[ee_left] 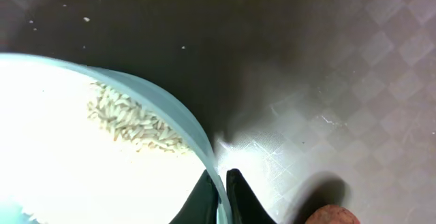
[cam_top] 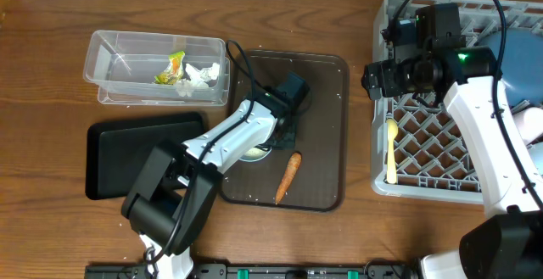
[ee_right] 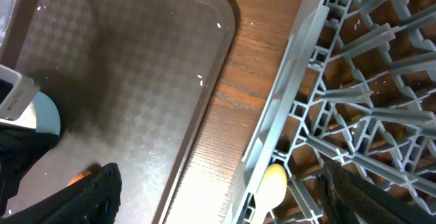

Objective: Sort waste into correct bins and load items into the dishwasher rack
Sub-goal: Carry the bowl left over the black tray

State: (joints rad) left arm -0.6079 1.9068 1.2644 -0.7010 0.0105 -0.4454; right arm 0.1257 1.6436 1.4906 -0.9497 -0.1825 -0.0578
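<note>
My left gripper [cam_top: 270,143] [ee_left: 219,176] is shut on the rim of the white bowl [cam_top: 253,152] [ee_left: 61,163], which sits on the brown serving tray [cam_top: 322,109]. Loose rice grains [ee_left: 133,122] lie inside the bowl. The orange carrot [cam_top: 288,175] [ee_left: 332,216] lies on the tray just right of the bowl. My right gripper [cam_top: 376,77] [ee_right: 231,197] is open and empty above the left edge of the grey dishwasher rack [cam_top: 441,164] [ee_right: 354,67]. The pale yellow spoon [cam_top: 391,150] [ee_right: 271,185] lies in the rack. The dark-blue plate [cam_top: 519,54] stands in the rack.
The clear tub [cam_top: 110,58] at the back left holds the yellow-green wrapper [cam_top: 170,67] and white tissue [cam_top: 202,75]. The flat black tray [cam_top: 127,152] lies in front of it, beside the left arm. The serving tray [ee_right: 136,67] lies close to the rack.
</note>
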